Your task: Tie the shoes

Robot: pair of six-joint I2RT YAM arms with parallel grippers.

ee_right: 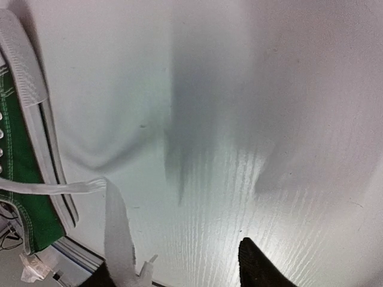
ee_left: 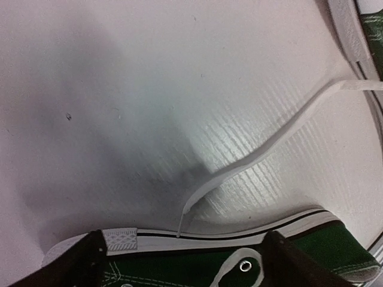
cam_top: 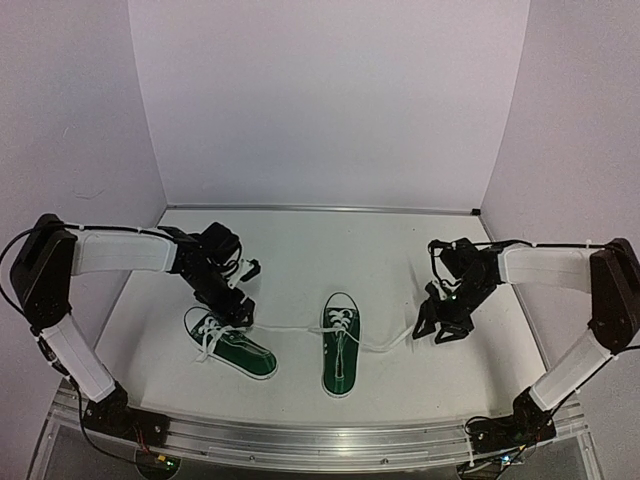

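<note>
Two arm bases are bolted to a metal rail [cam_top: 320, 440] at the table's near edge, nearer than the straight shoe [cam_top: 339, 360] and one to each side of it. That shoe is dark green with a white sole. It lies on the white table [cam_top: 300, 240] roughly midway between the arms, heel toward the rail and white toe cap pointing away.

Left of the straight shoe, near but not touching, lies the slanted shoe [cam_top: 232, 346]. Its heel angles toward the straight shoe and its toe turns off to the far left.

From the straight shoe's lacing a first strand [cam_top: 285, 327] runs left across the table, its tip lying loose beside the slanted shoe's sole. The left gripper [cam_top: 240, 316] hangs over the slanted shoe's toe end, its fingers [ee_left: 84, 266] wide apart with nothing pinched.

A second strand [cam_top: 385, 342] trails right from the straight shoe to the right gripper [cam_top: 432, 333], low over the table well to that shoe's right. Its fingers [ee_right: 257, 269] are spread too. The strand passes close by one of them, and I cannot tell whether it touches.

Beyond the straight shoe's toe the table runs on to a pale back wall [cam_top: 330, 100].
</note>
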